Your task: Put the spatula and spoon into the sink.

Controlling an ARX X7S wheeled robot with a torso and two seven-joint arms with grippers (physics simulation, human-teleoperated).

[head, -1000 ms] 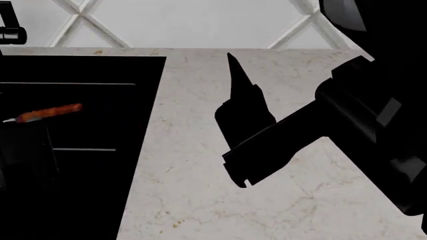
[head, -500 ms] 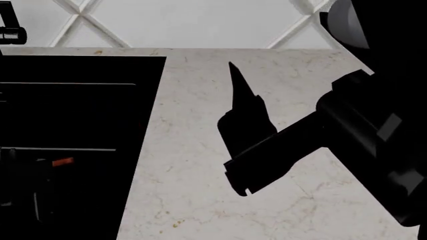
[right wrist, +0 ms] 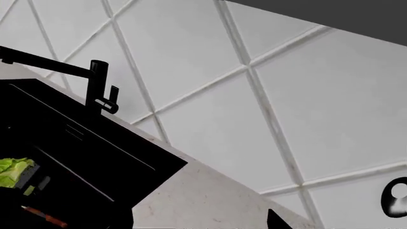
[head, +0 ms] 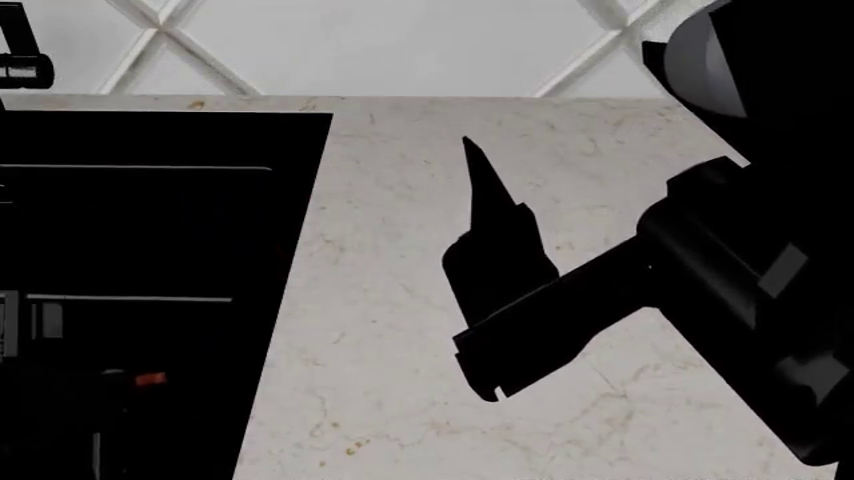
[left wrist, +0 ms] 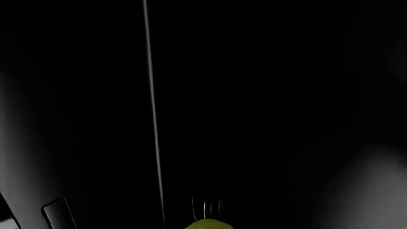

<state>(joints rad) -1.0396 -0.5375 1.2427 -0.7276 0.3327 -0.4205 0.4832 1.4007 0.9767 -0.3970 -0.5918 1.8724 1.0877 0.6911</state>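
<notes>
Over the pale marble table [head: 400,330], to the right of the sink, the right gripper [head: 470,150] hangs with its jaws wide open, holding nothing. Its black arm [head: 694,290] runs back toward the lower right of the head view. The left gripper is hard to make out against the black sink, but its jaws are closed on the spoon; the left wrist view shows only the dark inside of the basin and, at the bottom edge of the view, something green. Down in the black sink [head: 160,140] the left gripper holds the spoon [right wrist: 43,217], its reddish-brown handle showing near the front. A green leafy object [right wrist: 14,171] sits in the sink near it. The black tap [right wrist: 95,86] stands at the sink's back edge against the white tiled wall [right wrist: 254,95].
</notes>
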